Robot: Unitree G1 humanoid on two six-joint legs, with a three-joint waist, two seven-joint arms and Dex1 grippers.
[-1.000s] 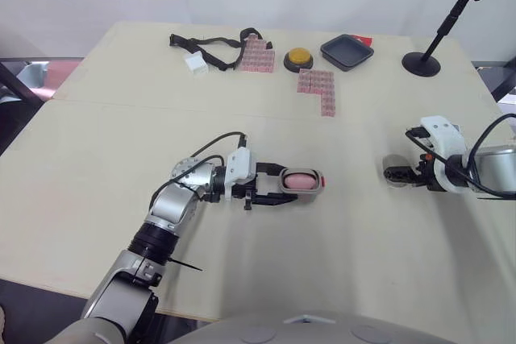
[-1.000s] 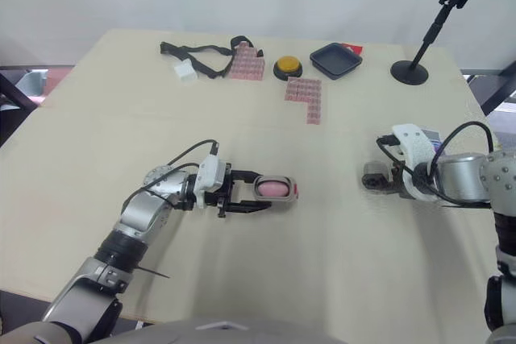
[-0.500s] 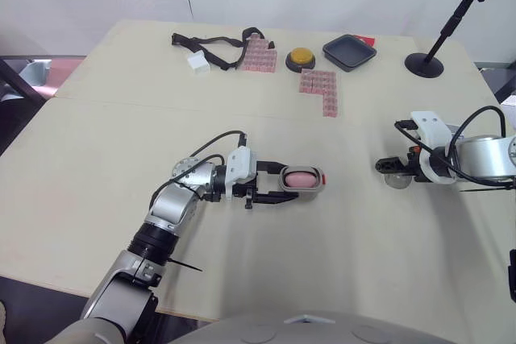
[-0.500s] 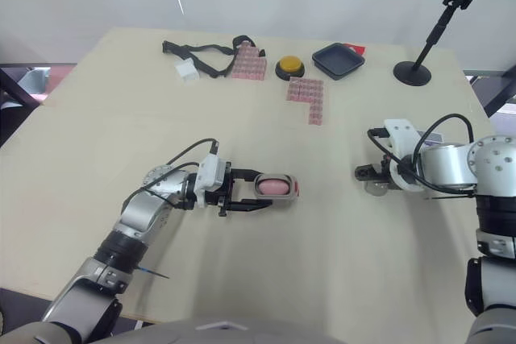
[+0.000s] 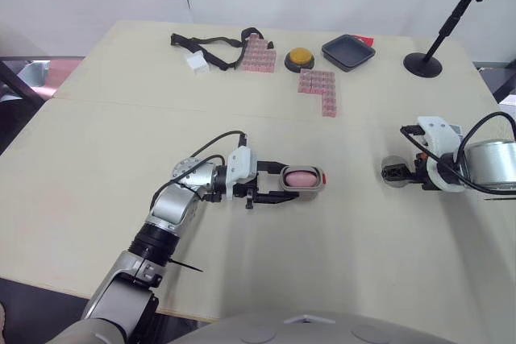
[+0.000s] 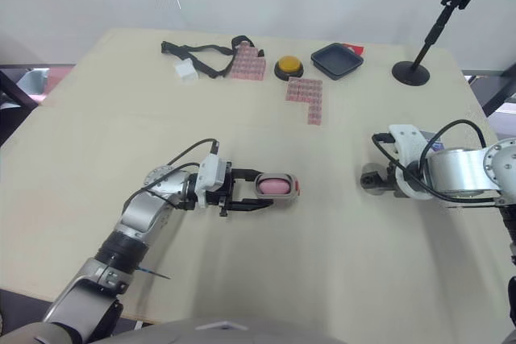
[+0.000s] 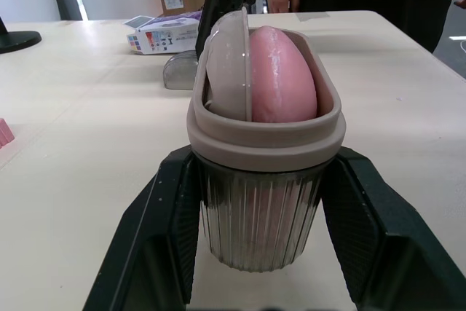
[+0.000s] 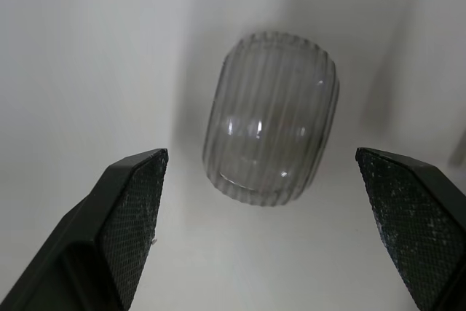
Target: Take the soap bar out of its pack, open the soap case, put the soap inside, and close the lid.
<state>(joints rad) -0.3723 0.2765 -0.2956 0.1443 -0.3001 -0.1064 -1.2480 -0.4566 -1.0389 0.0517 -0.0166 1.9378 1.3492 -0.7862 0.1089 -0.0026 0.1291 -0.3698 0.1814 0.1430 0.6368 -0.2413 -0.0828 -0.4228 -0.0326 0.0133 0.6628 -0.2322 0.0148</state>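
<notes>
Soap bar (image 7: 280, 78) is in the soap case (image 7: 262, 209), poking up above the rim, with the left gripper (image 5: 280, 184) clamped on the case's ribbed sides at mid-table. On the robot's right, the right gripper (image 8: 260, 156) hangs with its fingers wide apart over the clear lid (image 8: 271, 118) on the table (image 5: 363, 263). The danger is that the slick lid squirts out of the pinch, or jams on the tall soap.

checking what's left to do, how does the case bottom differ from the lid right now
The case bottom holds the pink soap; the lid is empty. The case bottom is gripped in the left hand; the lid lies loose on the table, the right hand open, aimed at it. Both are ribbed, see-through grey.
</notes>
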